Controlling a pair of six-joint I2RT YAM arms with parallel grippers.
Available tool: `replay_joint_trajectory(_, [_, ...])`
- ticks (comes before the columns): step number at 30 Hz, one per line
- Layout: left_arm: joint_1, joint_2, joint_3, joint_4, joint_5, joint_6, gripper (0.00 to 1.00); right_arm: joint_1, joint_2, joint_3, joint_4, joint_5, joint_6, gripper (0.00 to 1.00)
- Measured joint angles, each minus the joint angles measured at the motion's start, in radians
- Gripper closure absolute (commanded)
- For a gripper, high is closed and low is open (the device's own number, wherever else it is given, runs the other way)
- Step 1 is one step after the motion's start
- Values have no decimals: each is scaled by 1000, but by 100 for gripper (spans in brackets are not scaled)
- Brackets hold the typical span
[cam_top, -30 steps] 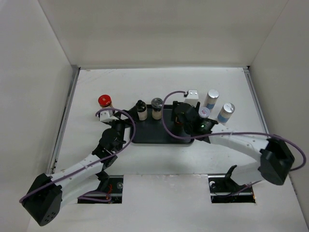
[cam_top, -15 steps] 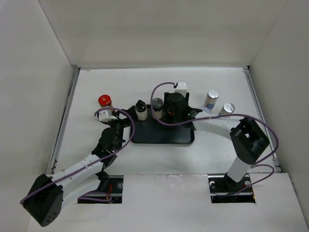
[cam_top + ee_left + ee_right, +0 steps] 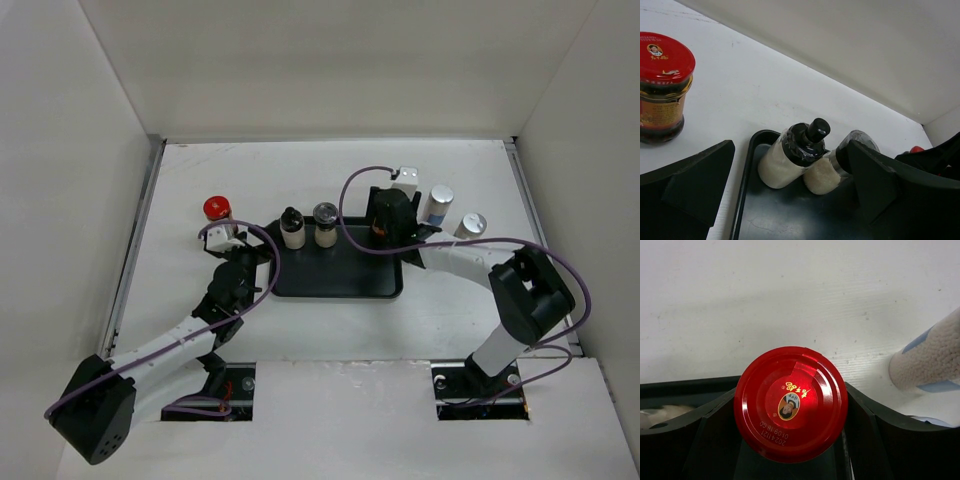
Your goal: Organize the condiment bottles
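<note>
Sliding right along the back edge of the tray [image 3: 340, 282], the right gripper [image 3: 392, 218] stays clamped on a red-capped jar [image 3: 790, 402] over that tray's right rear corner, base hidden, so probably not yet set down; the left gripper [image 3: 245, 258] gapes open at the tray's left edge.

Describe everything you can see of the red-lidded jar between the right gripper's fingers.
The red-lidded jar shows mostly its round, glossy red lid, metal-looking, with a small portrait badge, gold characters and a printed date code. Seen from straight above, it stands upright; its body is hidden under the lid. The fingers of the right gripper clamp it on both sides, over the far right corner of the black tray. Whether its base touches the tray cannot be told.
</note>
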Motion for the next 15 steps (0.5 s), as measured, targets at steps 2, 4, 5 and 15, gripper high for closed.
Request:
replay_joint_trajectory(2, [0,0,0,-15,-5,0,0,0,0,-5,13,0,-2,8])
replay_joint_trajectory(4, [2,-4,5,-49,-17,0,0,0,0,-6,39,-2,2,0])
replay_joint_trajectory(5, [2,-8,10,-74,-25,0,0,0,-2,-7,51,-1,4,0])
replay_joint_trajectory(15, [143,-33,279,-477,-77,3,2,41,-321,-144,102,3,16,0])
